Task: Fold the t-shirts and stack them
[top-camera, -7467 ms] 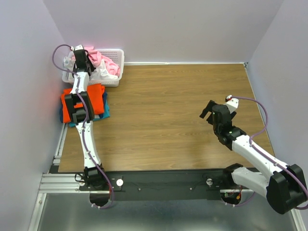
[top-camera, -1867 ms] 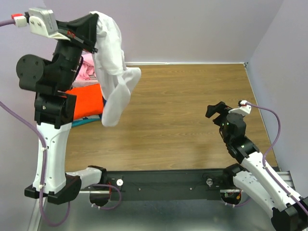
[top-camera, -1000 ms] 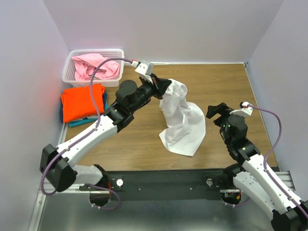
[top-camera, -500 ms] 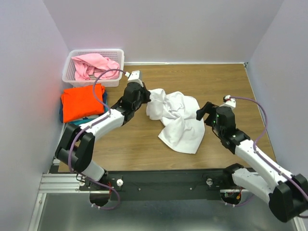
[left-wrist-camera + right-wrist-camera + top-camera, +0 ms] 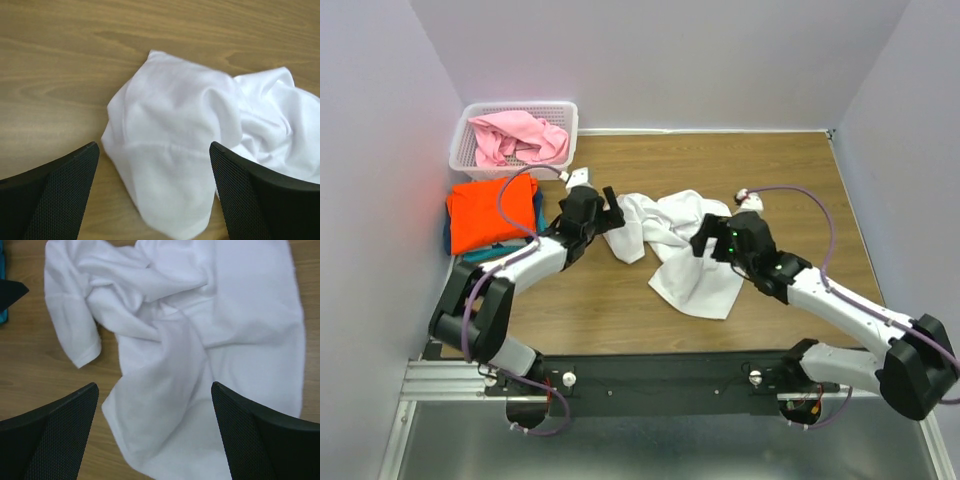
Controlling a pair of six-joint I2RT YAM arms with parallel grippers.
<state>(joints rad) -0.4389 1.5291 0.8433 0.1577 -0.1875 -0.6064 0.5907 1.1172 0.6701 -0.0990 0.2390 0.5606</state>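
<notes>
**A:** So, where is the white t-shirt [image 5: 675, 250]?

**B:** It lies crumpled near the middle of the table [image 5: 770, 170]. It is unfolded, with a bunched ridge across its far part and a flatter panel spreading toward the near edge. One rounded lobe sticks out on its left side.

**A:** Is anything gripping it?

**B:** No. The left gripper [image 5: 610, 215] sits low at that left lobe with its jaws spread wide. In the left wrist view the cloth lies on the wood between them, not pinched. The right gripper [image 5: 705, 238] is over the right part of the shirt, and its jaws also gape with nothing held. I cannot tell whether either one touches the fabric.

**A:** And the other shirts?

**B:** The orange t-shirt [image 5: 492, 212] lies folded flat at the table's left edge. It rests on the teal t-shirt [image 5: 539, 232], which shows only along its right and near sides. Just behind that pile, in the far left corner, the pink t-shirt [image 5: 520, 135] is heaped loosely inside a white lattice basket [image 5: 567, 112].

**A:** How close is the pile to the white one?

**B:** It is near the left gripper, but the two are apart, with bare wood between them.
</notes>
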